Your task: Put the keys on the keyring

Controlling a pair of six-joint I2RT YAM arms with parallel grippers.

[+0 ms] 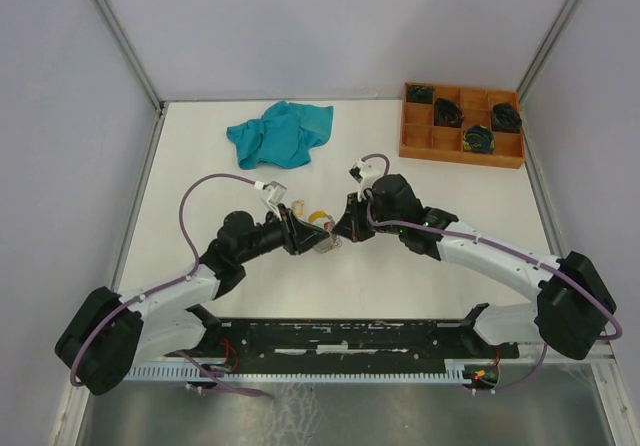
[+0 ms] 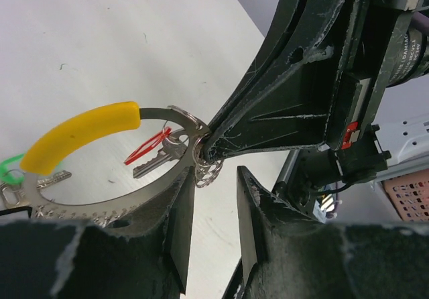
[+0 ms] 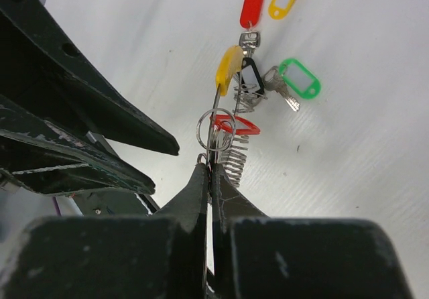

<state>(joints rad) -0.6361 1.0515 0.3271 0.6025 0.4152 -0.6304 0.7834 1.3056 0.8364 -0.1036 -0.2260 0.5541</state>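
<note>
The cloth (image 1: 280,134) lies at the back left, with free table (image 1: 200,181) between it and the arms. At mid table the left gripper (image 2: 213,178) is spread and grips nothing; the keyring (image 2: 87,213) passes just beyond its fingertips. Its camera shows the ring face-on, with the yellow sleeve (image 2: 80,135) up-left. The right gripper (image 3: 210,168) is pressed together on the ring wire. In its view the ring is edge-on, running away from the jaws toward the keys (image 3: 275,81). The tray (image 1: 460,156) sits back right, well apart.
</note>
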